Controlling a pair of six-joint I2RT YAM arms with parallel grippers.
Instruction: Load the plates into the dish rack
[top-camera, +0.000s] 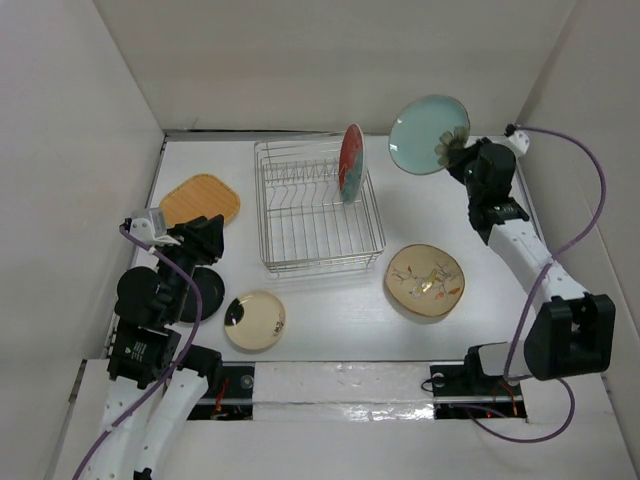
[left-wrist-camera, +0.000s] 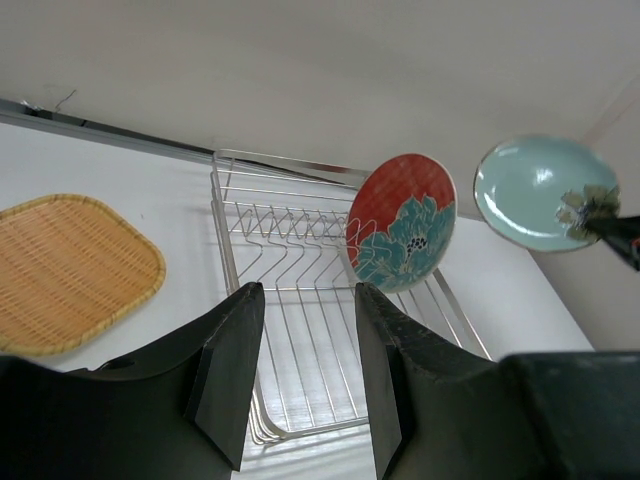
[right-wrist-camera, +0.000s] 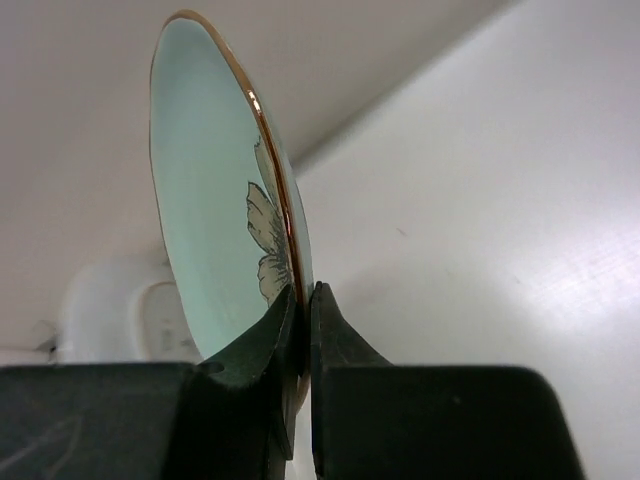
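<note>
We read the overhead view from the left edge. At the upper left, the orange plate (top-camera: 200, 200), a rounded square with a woven look, lies flat on the table (top-camera: 330, 320), apart from the dish rack (top-camera: 322, 263).

Just below it is the left gripper (top-camera: 208, 238). In the left wrist view its fingers (left-wrist-camera: 232, 370) stand apart with nothing between them, and the rack wires show through the gap.

Below the gripper, the black plate (top-camera: 210, 288) lies flat, partly hidden by the left arm. To its lower right, the pale yellow plate (top-camera: 254, 320) lies flat, with a black mark near its left rim.

At centre frame, the silver wire rack sits square on the table. The red plate (top-camera: 351, 162) stands on edge among the tines at the rack's upper right corner. The left wrist view shows a teal flower on its face. It is the only plate in the rack.

To the lower right of the rack, the cream plate (top-camera: 425, 282) with a floral print lies flat, near the rack's lower right corner but not touching it.

At the upper right, the teal plate (top-camera: 425, 130) is held in the air, tipped up so that its face is towards the camera. It is to the right of the rack and clear of it. The right gripper (top-camera: 452, 150) holds it at the lower right rim, by the flower print. In the right wrist view the jaws are clamped on the gold-edged rim, one finger on each face.
</note>
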